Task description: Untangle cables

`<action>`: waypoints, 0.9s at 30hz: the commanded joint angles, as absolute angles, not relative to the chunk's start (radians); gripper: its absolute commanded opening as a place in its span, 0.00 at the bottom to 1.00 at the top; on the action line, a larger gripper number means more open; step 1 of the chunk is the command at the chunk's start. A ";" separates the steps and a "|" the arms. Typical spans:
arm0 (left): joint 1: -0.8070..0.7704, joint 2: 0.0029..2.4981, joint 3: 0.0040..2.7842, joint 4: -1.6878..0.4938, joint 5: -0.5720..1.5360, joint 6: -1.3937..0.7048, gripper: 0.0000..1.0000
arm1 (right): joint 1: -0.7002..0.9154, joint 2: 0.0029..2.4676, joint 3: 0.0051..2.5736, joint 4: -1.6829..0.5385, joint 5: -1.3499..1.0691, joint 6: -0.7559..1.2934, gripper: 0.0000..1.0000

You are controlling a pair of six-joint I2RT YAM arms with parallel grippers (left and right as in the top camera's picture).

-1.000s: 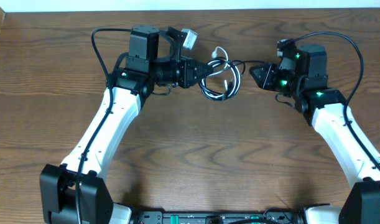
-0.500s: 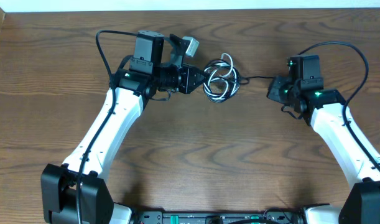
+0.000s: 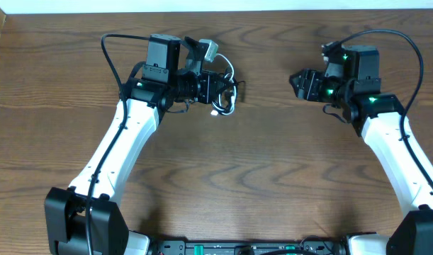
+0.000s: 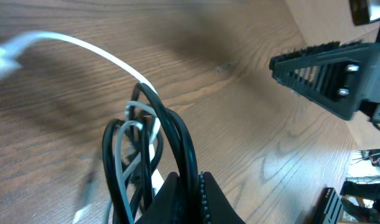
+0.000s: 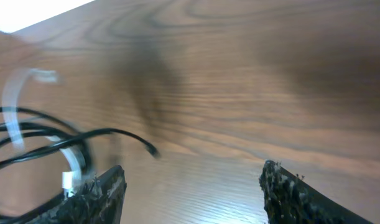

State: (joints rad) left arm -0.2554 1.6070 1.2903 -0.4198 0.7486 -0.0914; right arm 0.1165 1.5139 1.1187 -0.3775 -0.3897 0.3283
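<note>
The job looks far from done. The cables (image 4: 180, 134) are in one tangled bunch, black and white loops wound through each other, held up over the table (image 3: 223, 184) near the middle from left to right. The left gripper (image 3: 222, 88) is clenched tight on that bunch. The right gripper (image 3: 298, 83) has its jaws wide apart and holds nothing; it sits well apart from the bunch. A loose black end (image 5: 152, 150) pokes out toward it. I think every cord has yet to be pulled free and laid down alone. I count one bunch, with at least one black cord and one white cord; I cannot tell if there are more. There are two grippers.
</note>
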 commanded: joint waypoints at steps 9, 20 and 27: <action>-0.255 1.583 1.284 -0.418 0.830 -0.088 0.07 | 0.252 1.535 1.138 -0.297 -0.500 0.316 0.68; -0.255 1.583 1.284 -0.331 1.011 -0.194 0.08 | 0.321 1.545 1.138 -0.253 -0.598 0.028 0.64; -0.255 1.583 1.284 -0.312 1.015 -0.248 0.08 | 0.358 1.545 1.138 -0.234 -0.578 -0.089 0.55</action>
